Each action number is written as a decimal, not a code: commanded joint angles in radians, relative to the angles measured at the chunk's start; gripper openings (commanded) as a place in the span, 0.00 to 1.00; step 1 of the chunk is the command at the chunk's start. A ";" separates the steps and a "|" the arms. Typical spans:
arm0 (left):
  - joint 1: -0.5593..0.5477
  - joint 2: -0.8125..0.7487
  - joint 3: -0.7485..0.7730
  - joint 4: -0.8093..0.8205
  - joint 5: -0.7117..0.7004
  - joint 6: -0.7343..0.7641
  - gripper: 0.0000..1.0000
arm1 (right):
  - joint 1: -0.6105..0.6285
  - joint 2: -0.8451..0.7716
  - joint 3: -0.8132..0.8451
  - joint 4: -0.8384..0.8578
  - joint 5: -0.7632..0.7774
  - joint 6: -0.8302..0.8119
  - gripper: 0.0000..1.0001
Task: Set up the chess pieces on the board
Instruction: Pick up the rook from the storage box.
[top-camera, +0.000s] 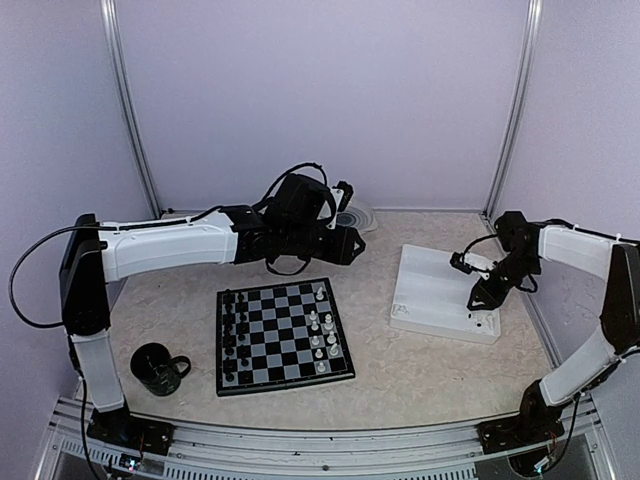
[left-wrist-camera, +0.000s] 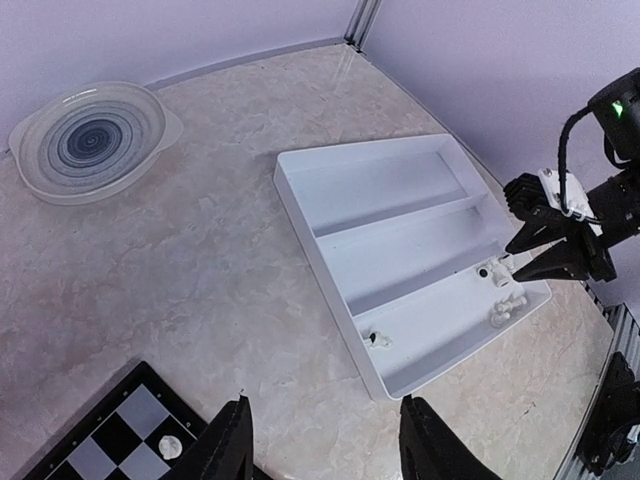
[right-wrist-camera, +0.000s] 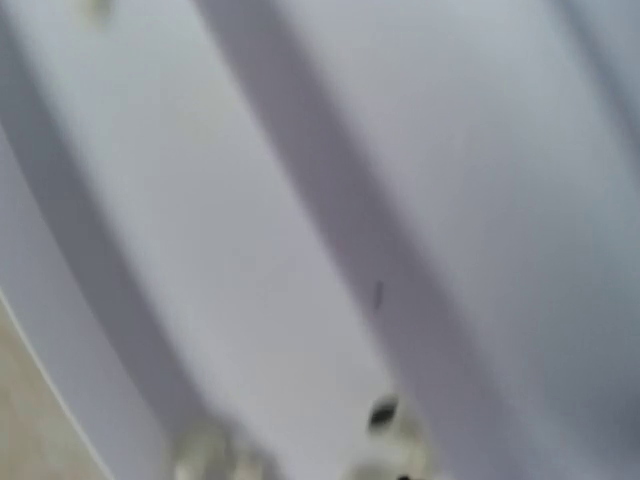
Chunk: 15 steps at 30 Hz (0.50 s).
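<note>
Most of the set stands on the board (top-camera: 275, 335). The black pieces (top-camera: 232, 335) fill two files along its left side. The white pieces (top-camera: 322, 335) line the right side with gaps, so by my reckoning that side is several men short. A few loose pieces (left-wrist-camera: 497, 312) lie in the near compartment of the tray (top-camera: 430, 280), which sits right of the board and well apart from it.

The right gripper (left-wrist-camera: 512, 262) is low at the right end of that compartment, just beside two of the loose pieces, with its jaws partly apart. I cannot tell whether it pinches one — its own wrist view is a blur. The left gripper (left-wrist-camera: 325, 445) hangs above the table just past the board's far right corner, fingers spread with nothing between them.

What is left, I judge, is the tail of the job — carrying the tray's last pieces over and filling the white gaps. The pieces are too small to tell whether each one on the board stands on its proper square.
</note>
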 joint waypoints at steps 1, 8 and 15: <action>0.025 0.043 0.046 0.019 0.069 -0.010 0.51 | -0.030 0.019 -0.011 -0.106 0.077 0.042 0.34; 0.038 0.078 0.073 -0.006 0.092 0.008 0.52 | -0.034 0.101 0.025 -0.151 0.057 0.153 0.38; 0.048 0.072 0.058 -0.002 0.092 0.014 0.52 | -0.091 0.127 0.054 -0.152 0.109 0.179 0.38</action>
